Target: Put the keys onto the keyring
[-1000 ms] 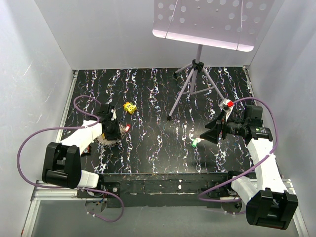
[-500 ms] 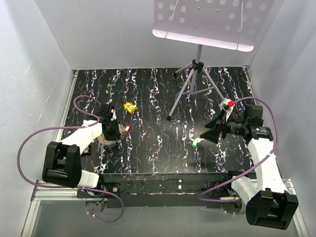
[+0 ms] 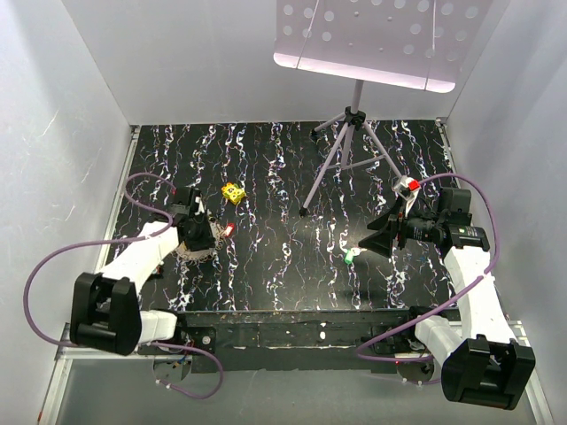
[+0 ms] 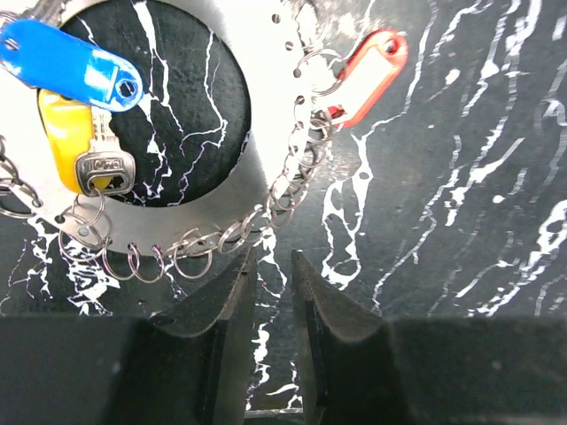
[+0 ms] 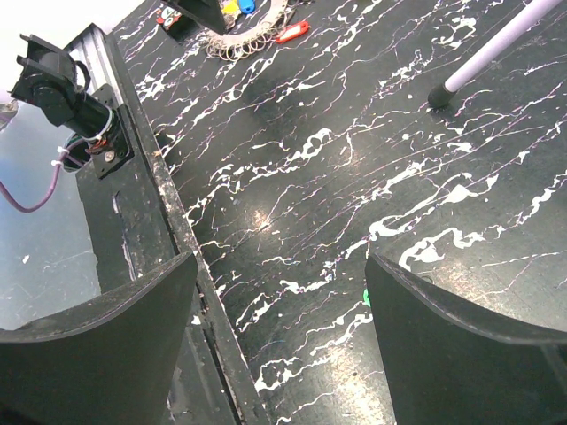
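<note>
Left wrist: left tool (image 4: 272, 257) pointed down beside keyring (image 4: 270, 115) (jaws slightly apart)

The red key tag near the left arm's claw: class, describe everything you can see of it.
The red key tag is a small oblong of glossy red plastic with rounded ends and a pale insert. It lies flat on the black marbled table, slanted, its narrower end meeting a small wire split ring in the chain of rings edging the silvery keyring. The left claw is clear of it.
</note>
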You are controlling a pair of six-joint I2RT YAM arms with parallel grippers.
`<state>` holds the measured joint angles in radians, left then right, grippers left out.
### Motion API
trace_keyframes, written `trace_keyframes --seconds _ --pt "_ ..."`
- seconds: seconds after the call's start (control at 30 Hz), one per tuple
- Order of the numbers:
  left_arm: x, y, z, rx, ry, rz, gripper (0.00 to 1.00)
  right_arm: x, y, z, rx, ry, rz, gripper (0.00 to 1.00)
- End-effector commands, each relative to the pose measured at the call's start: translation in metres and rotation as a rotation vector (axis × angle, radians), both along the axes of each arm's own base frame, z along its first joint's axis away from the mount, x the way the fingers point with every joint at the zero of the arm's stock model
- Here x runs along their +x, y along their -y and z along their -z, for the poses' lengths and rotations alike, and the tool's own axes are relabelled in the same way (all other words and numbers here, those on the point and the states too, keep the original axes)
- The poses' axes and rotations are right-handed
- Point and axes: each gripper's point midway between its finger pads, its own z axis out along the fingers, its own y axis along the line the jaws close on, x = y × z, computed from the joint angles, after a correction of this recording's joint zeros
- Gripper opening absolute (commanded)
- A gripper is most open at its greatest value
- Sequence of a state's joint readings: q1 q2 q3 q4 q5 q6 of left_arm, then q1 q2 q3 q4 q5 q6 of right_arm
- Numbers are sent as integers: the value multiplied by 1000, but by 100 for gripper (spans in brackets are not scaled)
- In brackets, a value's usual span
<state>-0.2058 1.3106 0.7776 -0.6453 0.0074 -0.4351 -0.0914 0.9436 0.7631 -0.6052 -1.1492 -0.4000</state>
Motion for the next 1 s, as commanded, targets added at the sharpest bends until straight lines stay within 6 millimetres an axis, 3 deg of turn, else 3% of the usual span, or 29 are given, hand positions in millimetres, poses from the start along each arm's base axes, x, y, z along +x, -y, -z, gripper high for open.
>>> trace_keyframes --seconds 0.0,0.13,0.2,0.47,0.77,0.97 --pt "4 -1 -27 -44 115 -89 22 1 -2 -14 12 41 -25 85" --pt "7 -8 -38 -60 206 -198 25 1 -2 -14 10 44 -25 85" --pt "7 -9 -41 -95 245 -264 32 0 -3 -14 11 44 -28 85" --pt "-7 -20 -22 -119 283 -394 33 -1 -3 -15 9 45 -32 85" --pt "-10 -18 9 -94 218 -378 28 -1 -4 -14 6 47 -35 86" --pt "-6 -12 15 -99 219 -350 25 0 -3 -12 4 39 -31 85"
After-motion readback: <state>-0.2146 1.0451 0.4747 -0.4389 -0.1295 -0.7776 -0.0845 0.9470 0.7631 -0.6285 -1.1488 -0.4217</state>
